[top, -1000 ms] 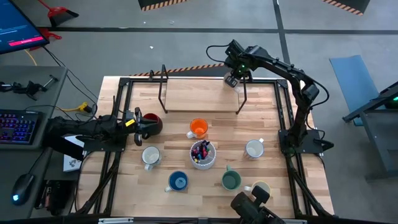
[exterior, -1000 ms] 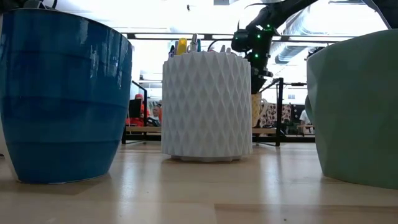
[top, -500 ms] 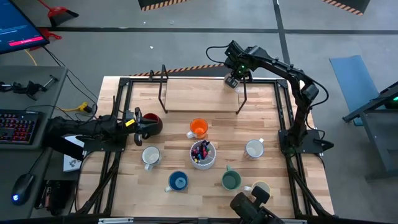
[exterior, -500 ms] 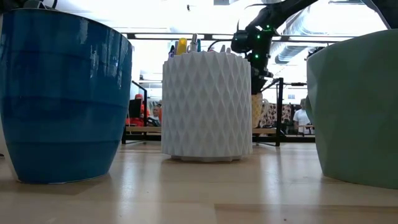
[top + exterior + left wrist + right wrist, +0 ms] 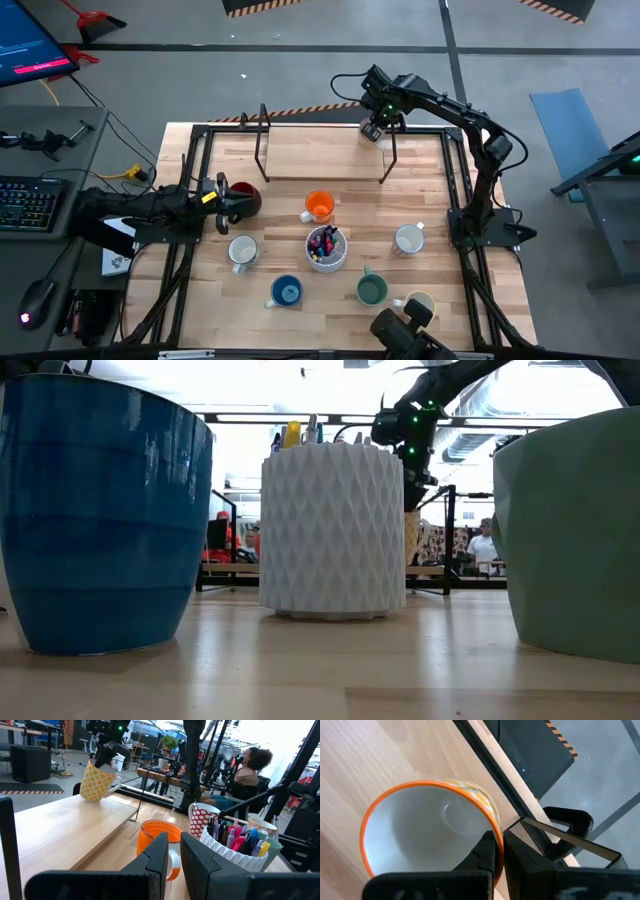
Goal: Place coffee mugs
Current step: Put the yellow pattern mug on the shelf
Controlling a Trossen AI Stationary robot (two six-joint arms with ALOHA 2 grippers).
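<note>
My right gripper [image 5: 372, 128] is at the far side, shut on a yellow-patterned mug with an orange rim [image 5: 425, 830], over the raised wooden shelf [image 5: 320, 152]. The mug also shows in the left wrist view [image 5: 97, 782]. My left gripper [image 5: 228, 200] waits at the table's left, fingers shut [image 5: 174, 842], beside the dark red mug [image 5: 246, 199]. The orange mug [image 5: 319, 206], two white mugs [image 5: 242, 250] [image 5: 408, 239], the blue mug [image 5: 286, 291], the green mug [image 5: 372, 290] and a cream mug [image 5: 420, 303] stand on the table. My right gripper pinches the mug's rim [image 5: 493, 820], one finger [image 5: 487, 851] inside the mug and one outside. The fingers come from above, pointing down. The mug hangs tilted below them [image 5: 95, 787], its handle toward the right edge. I cannot tell whether its base touches the shelf.
A white textured cup full of pens [image 5: 325, 247] stands mid-table among the mugs. The shelf stands on black legs [image 5: 384, 165]. A black frame [image 5: 190, 180] borders the table. People sit in the room behind the table [image 5: 247, 767].
</note>
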